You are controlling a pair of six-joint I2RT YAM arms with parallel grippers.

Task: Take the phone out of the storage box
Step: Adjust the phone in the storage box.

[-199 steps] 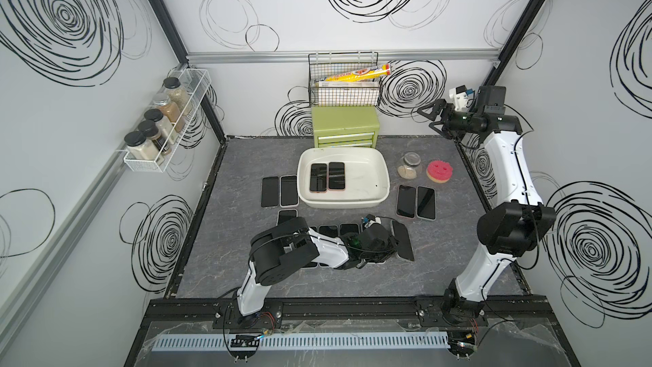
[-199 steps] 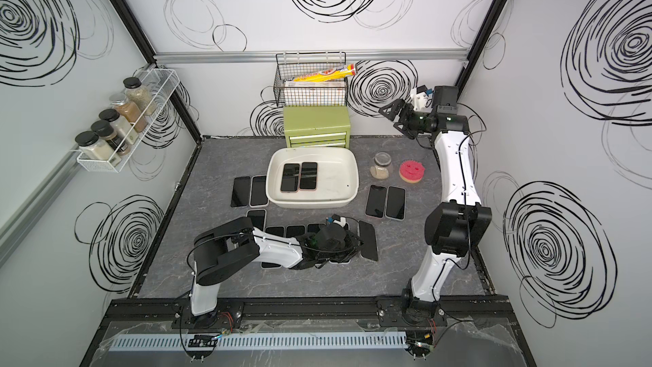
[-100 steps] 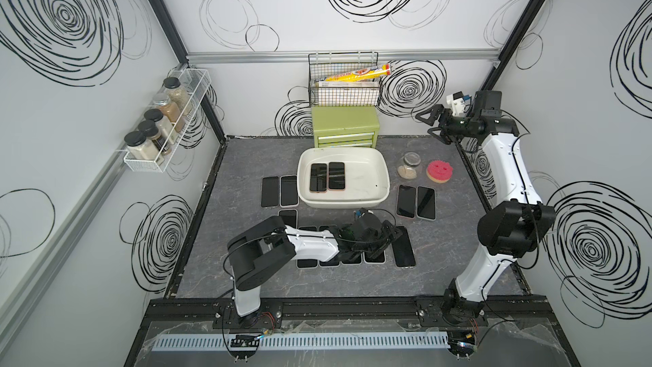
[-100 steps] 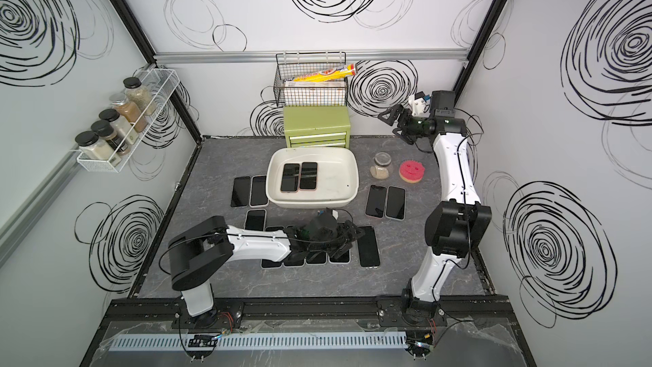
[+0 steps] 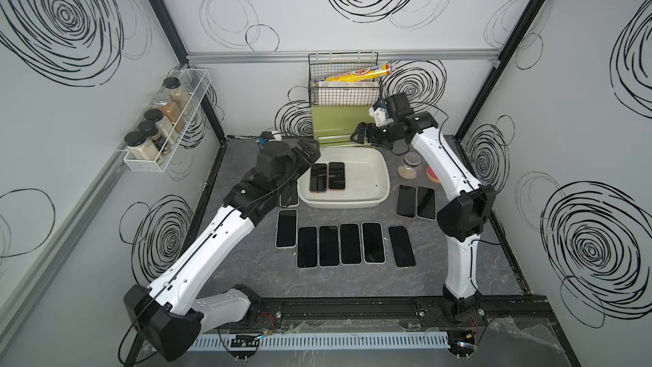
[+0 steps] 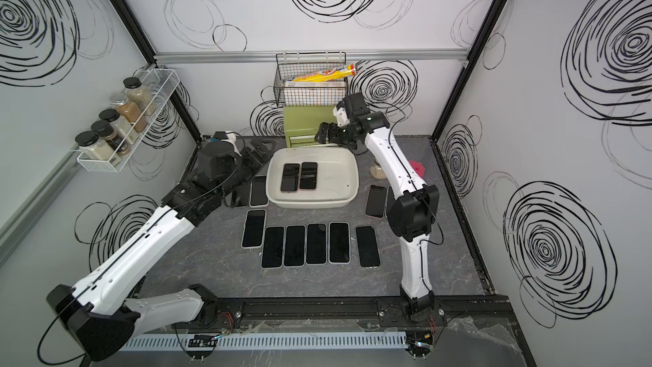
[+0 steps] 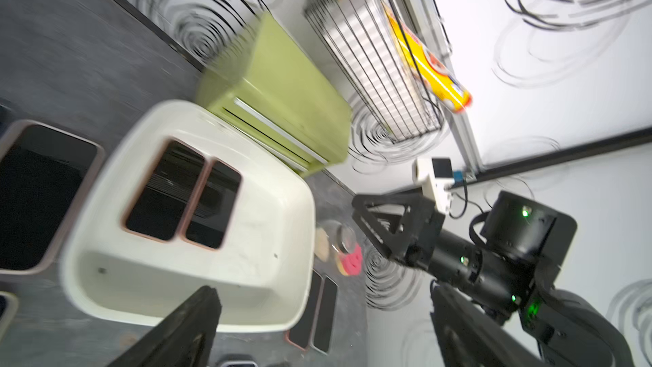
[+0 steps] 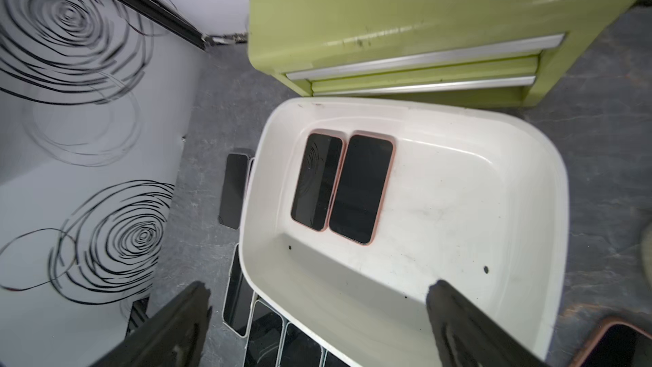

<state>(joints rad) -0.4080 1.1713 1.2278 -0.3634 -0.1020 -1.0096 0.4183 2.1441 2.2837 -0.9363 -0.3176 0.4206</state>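
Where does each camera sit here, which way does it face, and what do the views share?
Top views: high at the front, looking down on the table; both arms, left gripper, right gripper show.
Left wrist: beside the box, facing across it toward the chest; own fingers and right gripper show.
Right wrist: over the box's right side, looking down into it; own fingers show.
Shared: all show the box with two phones.
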